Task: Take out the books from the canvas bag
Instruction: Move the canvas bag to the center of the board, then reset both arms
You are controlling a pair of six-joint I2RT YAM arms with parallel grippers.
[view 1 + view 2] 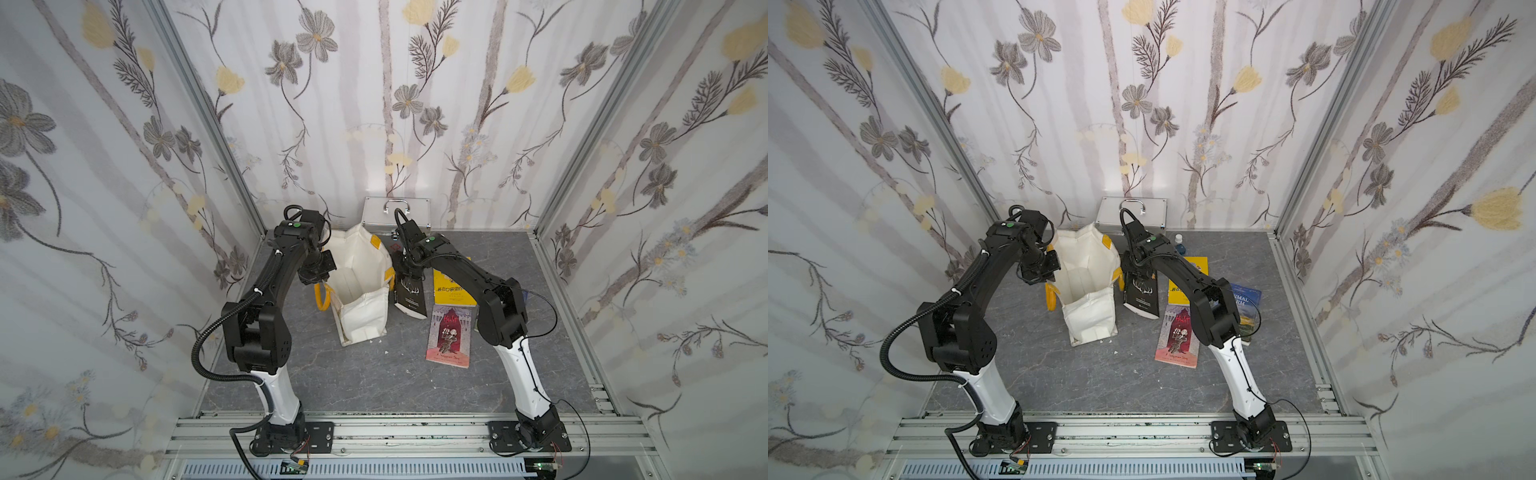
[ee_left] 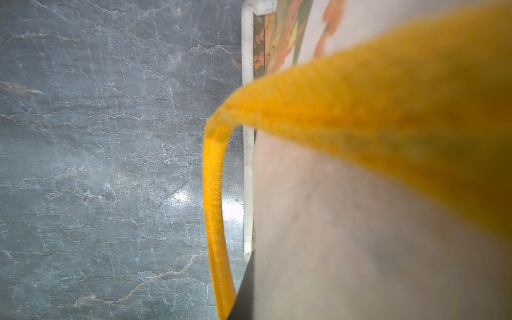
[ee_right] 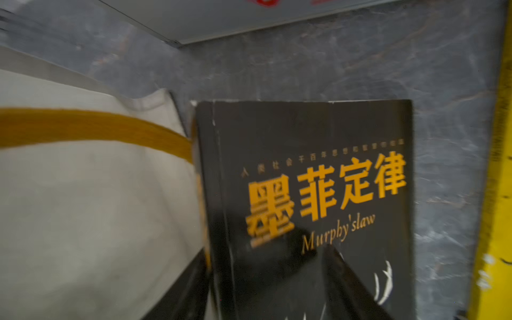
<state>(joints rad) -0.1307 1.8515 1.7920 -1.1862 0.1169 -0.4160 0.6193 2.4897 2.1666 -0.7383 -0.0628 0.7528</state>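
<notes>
Grey marbled tabletop [image 1: 374, 386], bearing near its middle a cream-white canvas bag with yellow strap handles [image 1: 363, 316] and, touching its right side, a black paperback with an orange title [image 1: 411, 299]. Further right, a yellow paperback [image 1: 451, 296], a pink-red paperback with a castle [image 1: 451, 334] just in front of it, and a blue paperback [image 1: 1251, 300]. Along the back edge, a silver metal case [image 1: 397, 214] and a small white-capped bottle [image 1: 1178, 241].

Both top views overlook the whole table [image 1: 374, 374]; wrist views sit close to bag [image 2: 360, 221] and book [image 3: 304, 138].

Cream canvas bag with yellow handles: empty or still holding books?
Looks empty: in both top views the cream canvas bag gapes open, showing only pale lining.
</notes>
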